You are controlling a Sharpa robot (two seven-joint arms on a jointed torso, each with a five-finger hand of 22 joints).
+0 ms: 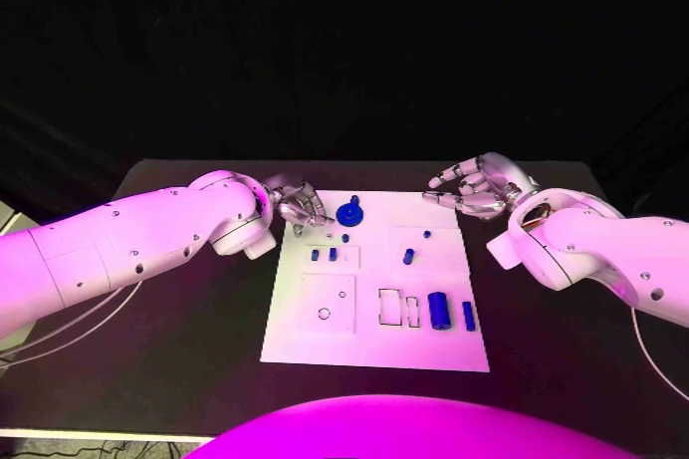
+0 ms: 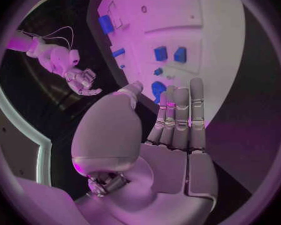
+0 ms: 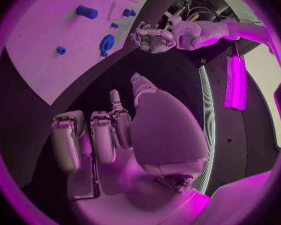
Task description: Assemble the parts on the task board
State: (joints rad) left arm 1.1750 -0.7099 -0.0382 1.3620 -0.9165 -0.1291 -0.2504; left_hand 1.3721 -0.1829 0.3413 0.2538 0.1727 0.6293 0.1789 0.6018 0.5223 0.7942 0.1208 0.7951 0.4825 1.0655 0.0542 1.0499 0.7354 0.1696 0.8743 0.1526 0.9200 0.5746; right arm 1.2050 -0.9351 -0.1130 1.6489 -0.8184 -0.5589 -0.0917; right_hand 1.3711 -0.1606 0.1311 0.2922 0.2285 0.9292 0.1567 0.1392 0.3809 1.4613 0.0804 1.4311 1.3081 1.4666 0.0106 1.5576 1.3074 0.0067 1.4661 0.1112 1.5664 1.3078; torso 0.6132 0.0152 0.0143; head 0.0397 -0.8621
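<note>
- Task board (image 1: 376, 325) lies flat mid-table, white, long side running away from the robot.
- Table (image 1: 172, 310) is black, board roughly centred on it.
- Left hand (image 1: 299, 206) hovers at the board's far left corner, fingers straight and side by side in the left wrist view (image 2: 178, 120), nothing held; open.
- Round blue part (image 1: 351, 215) stands on the board's far end, just beside the left hand's fingertips; can't tell if they touch.
- Right hand (image 1: 471, 188) sits off the board's far right corner, over bare table, fingers loosely curled but apart, nothing in them; open.
- Two small blue parts (image 1: 324, 254) sit side by side on the board's left half, near the left hand.
- Small blue pegs (image 1: 413, 250) near the board's middle right.
- Large blue cylinder (image 1: 439, 311) lies at the board's near right, a thinner blue bar (image 1: 468, 316) just beside it, parallel.
- Rectangular outlined slots (image 1: 390, 307) lie just left of the cylinder.
</note>
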